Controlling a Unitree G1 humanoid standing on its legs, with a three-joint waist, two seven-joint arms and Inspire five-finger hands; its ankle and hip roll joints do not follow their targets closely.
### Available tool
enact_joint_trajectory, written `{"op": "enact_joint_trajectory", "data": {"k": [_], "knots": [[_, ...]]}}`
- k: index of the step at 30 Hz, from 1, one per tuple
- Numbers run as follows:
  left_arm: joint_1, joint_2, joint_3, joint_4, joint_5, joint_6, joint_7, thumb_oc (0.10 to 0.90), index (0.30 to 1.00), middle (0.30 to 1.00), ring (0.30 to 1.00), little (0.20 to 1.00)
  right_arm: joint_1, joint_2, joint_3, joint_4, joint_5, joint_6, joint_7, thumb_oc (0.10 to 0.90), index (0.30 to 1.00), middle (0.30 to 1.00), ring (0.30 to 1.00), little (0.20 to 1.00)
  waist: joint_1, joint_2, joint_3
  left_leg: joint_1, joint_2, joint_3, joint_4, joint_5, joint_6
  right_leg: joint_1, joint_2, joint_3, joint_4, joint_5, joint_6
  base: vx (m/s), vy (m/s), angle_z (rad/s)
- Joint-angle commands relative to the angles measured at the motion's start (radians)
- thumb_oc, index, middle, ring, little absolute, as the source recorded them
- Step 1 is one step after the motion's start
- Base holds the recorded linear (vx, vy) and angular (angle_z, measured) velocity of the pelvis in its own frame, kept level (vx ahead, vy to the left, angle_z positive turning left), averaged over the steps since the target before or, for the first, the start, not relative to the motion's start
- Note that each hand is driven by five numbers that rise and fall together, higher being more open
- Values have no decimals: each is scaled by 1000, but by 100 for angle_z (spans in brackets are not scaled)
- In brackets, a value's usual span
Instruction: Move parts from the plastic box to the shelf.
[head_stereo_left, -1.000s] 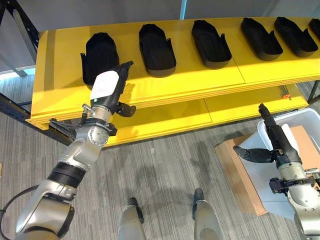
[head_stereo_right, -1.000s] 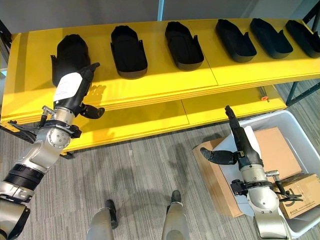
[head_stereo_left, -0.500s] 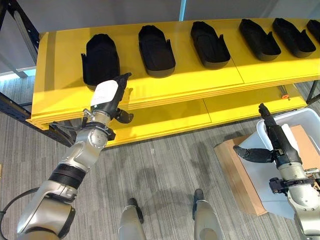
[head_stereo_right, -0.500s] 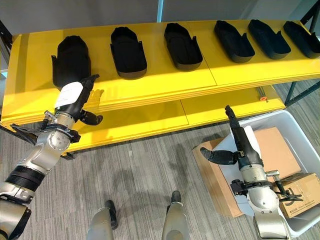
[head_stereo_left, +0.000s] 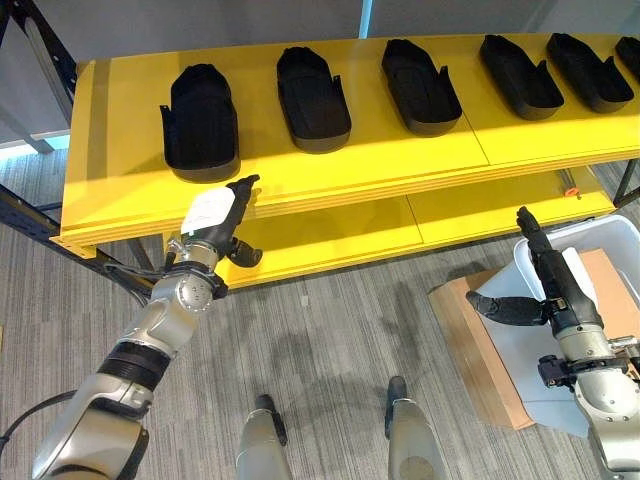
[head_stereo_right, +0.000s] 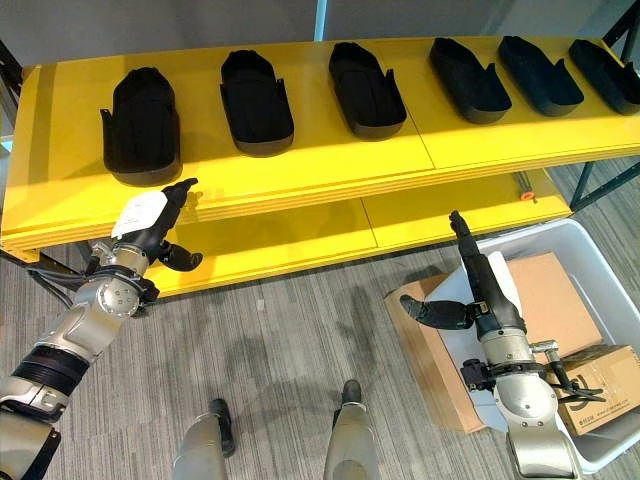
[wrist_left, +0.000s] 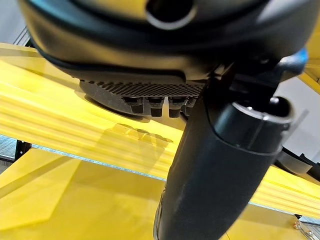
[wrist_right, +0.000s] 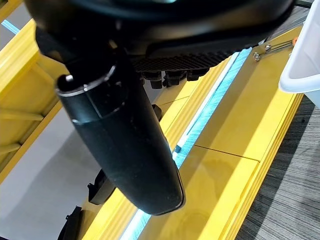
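Note:
Several black moulded parts lie in a row on the yellow shelf's (head_stereo_left: 120, 190) upper board, the leftmost part (head_stereo_left: 200, 122) nearest my left hand. That hand (head_stereo_left: 213, 212) hovers open and empty at the board's front edge, just below this part. In the left wrist view its thumb (wrist_left: 220, 165) stands before the yellow boards. My right hand (head_stereo_right: 480, 290) is open with straight fingers over the far left corner of the pale plastic box (head_stereo_right: 545, 235) at the lower right, and it holds nothing.
The box holds a brown cardboard carton (head_stereo_right: 550, 295) and a smaller carton (head_stereo_right: 600, 400). It rests on a cardboard box (head_stereo_right: 425, 360) on the grey floor. A lower yellow board (head_stereo_left: 330, 235) juts out beneath the upper one. Dark frame posts (head_stereo_left: 45, 55) stand at the left.
My left hand has drawn back and down from the leftmost part to the front edge of the upper board. The right hand has stayed where it was.

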Motion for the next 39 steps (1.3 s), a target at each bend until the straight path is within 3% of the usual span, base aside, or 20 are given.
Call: {"op": "enact_joint_trajectory", "data": {"k": [1,14,39], "knots": [[-102,31,32,-2,33,-36,50,900,1000,1000,1000,1000,-48,-68,-67,-44,34,-80,-51,900,1000,1000,1000,1000,5,15,-59,24,19,-35,-53,20,14,34,18,-13,37,-59,-39,0,0,0],[-205,62,26,146,-17,-9,87,900,1000,1000,1000,1000,-31,-77,-68,-46,46,-82,-49,900,1000,1000,1000,1000,-7,11,-64,18,21,-30,-51,23,11,24,19,-9,40,-56,-37,0,0,0],[-305,88,-19,191,-29,10,81,900,1000,1000,1000,1000,-33,-87,-62,-38,58,-74,-43,900,1000,1000,1000,1000,-14,12,-67,17,22,-28,-47,21,10,22,20,-3,44,-56,-35,0,0,0]]}}
